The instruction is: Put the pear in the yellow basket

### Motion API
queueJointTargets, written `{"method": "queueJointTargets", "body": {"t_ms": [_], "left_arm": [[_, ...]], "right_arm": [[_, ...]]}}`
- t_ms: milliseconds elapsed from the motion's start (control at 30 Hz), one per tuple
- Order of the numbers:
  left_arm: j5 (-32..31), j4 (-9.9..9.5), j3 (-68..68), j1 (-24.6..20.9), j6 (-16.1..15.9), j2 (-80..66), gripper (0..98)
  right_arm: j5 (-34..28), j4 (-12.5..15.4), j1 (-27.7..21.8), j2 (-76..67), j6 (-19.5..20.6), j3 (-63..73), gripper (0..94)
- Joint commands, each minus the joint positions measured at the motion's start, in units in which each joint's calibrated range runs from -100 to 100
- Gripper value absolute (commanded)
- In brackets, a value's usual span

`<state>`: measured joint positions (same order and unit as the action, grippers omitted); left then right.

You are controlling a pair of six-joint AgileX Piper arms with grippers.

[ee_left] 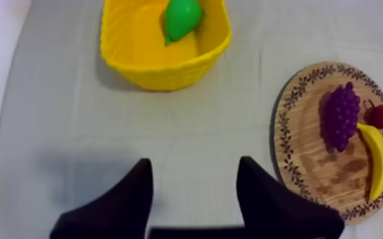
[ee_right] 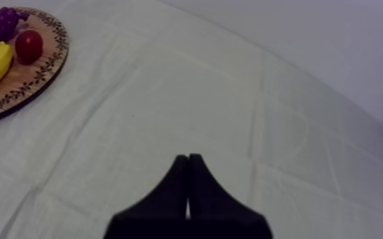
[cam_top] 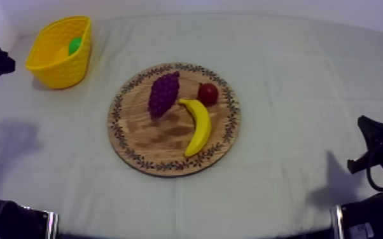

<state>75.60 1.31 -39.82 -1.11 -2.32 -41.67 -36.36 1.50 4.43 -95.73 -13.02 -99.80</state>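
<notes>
Pear (cam_top: 74,45): green, lying inside the yellow basket (cam_top: 59,54), against the wall on the side toward the board. We see none of it on the board. The basket stands at the far left corner of the worktop (cam_top: 296,76), upright, well apart from the board.

Round wooden board (cam_top: 156,136): patterned rim, flat on the grey-white cloth about mid-worktop. We count three fruits on it:
- bunch of grapes (cam_top: 163,93), purple, on the part of the board toward the far edge and nearest the basket
- small red fruit (cam_top: 208,94), just beside the grapes, on the side toward the right edge
- banana (cam_top: 198,126), yellow, curved, running from between those two toward the near edge. One tip is close to the red fruit; we cannot tell whether they touch.

Left claw (ee_left: 194,162): fingers wide apart, nothing between them, bare cloth beneath. The basket sits beyond the fingertips with the pear in it, stem end pointing down into the basket floor. The board lies off to the side, toward mid-worktop.

Right claw (ee_right: 188,156): fingers pressed together into a narrow wedge, gripping nothing, over plain cloth well apart from the board. The right arm (cam_top: 377,143) sits low at the right edge of the worktop.
</notes>
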Motion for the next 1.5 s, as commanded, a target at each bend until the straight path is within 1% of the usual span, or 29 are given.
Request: {"method": "queueJointTargets", "body": {"t_ms": [0, 133, 400, 700, 867, 967, 1033, 1133, 1333, 1467], "left_arm": [[-2.37, 0.22, -2.86, 0.12, 0.02, -5.12, 47.1], [-6.62, 0.43, -7.56, 0.28, 0.40, -10.99, 43.4], [-15.60, 0.17, -17.94, 1.16, 0.80, -22.12, 33.7], [-23.15, -0.14, -27.87, 1.87, 1.16, -33.71, 25.8], [-27.21, -0.28, -34.03, 1.98, 2.10, -39.85, 16.9], [-28.77, -0.30, -37.17, 2.02, 2.60, -42.96, 7.0], [-29.48, -0.34, -39.15, 2.06, 3.19, -44.57, 3.5], [-30.40, -0.39, -41.66, 2.03, 3.71, -46.48, 1.2], [-32.59, -0.52, -46.82, 1.60, 3.96, -49.63, 0.2], [-33.43, -1.21, -49.99, 1.47, 4.46, -51.42, 0.1]], "right_arm": [[-0.02, -0.01, 0.02, -0.03, 0.00, 0.02, 0.4], [-0.02, -0.01, 0.02, -0.03, 0.00, 0.02, 0.4], [-0.02, -0.01, 0.02, -0.03, 0.00, 0.02, 0.4], [-0.02, -0.01, 0.02, -0.03, 0.00, 0.02, 0.4], [-0.02, -0.01, 0.02, -0.03, 0.00, 0.02, 0.4], [-0.02, -0.01, 0.02, -0.03, 0.00, 0.02, 0.4], [-0.02, -0.01, 0.02, -0.03, 0.00, 0.02, 0.4], [-0.02, -0.01, 0.02, -0.03, 0.00, 0.02, 0.4], [-0.02, -0.01, 0.02, -0.03, 0.00, 0.02, 0.4], [-0.02, -0.01, 0.02, -0.03, 0.00, 0.02, 0.4]]}}
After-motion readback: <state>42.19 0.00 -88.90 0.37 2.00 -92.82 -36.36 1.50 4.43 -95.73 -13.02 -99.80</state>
